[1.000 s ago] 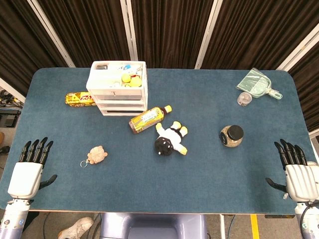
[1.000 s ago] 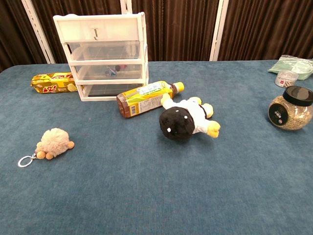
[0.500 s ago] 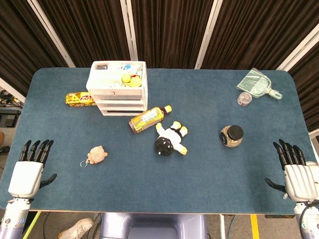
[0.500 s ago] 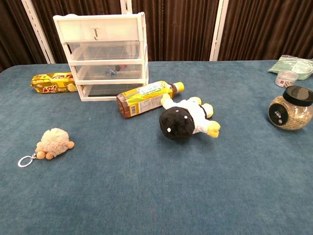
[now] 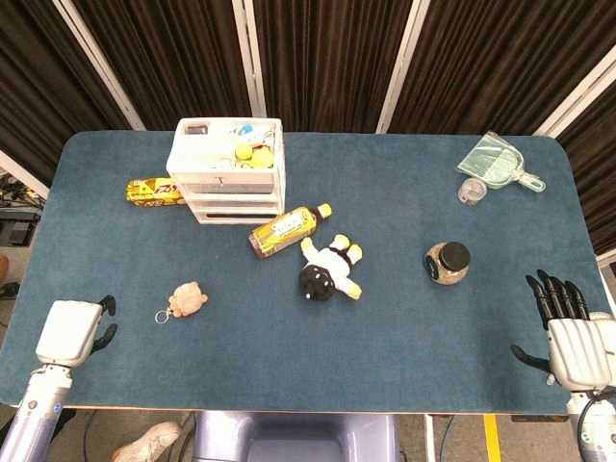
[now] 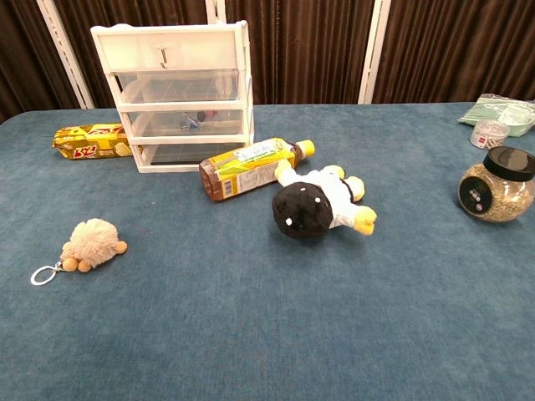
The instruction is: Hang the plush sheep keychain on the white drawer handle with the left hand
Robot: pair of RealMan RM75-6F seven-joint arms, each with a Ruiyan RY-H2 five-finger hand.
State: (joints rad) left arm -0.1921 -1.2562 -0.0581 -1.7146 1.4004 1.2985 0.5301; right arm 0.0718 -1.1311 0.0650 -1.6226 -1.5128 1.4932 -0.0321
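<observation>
The plush sheep keychain (image 5: 188, 298) (image 6: 94, 243) lies on the blue table at the front left, its metal ring (image 6: 42, 275) pointing toward the near edge. The white drawer unit (image 5: 227, 171) (image 6: 180, 96) stands at the back left, with a small handle (image 6: 164, 57) on its top drawer. My left hand (image 5: 72, 332) hovers at the near left corner, left of the sheep and apart from it, holding nothing; mostly its white back shows, with dark fingertips peeking out. My right hand (image 5: 573, 337) is at the near right corner, fingers spread and empty. Neither hand shows in the chest view.
A tea bottle (image 5: 287, 227) (image 6: 247, 167) lies in front of the drawers, a penguin plush (image 5: 329, 269) (image 6: 318, 205) beside it. A yellow snack pack (image 5: 154, 191) lies left of the drawers. A black-lidded jar (image 5: 448, 262) (image 6: 496, 185) stands right; a green dustpan (image 5: 499, 162) lies far right.
My left hand has turned and shifted a little toward the sheep, and its once outstretched fingers have curled in and now show only as tips. The right hand and all objects have stayed put.
</observation>
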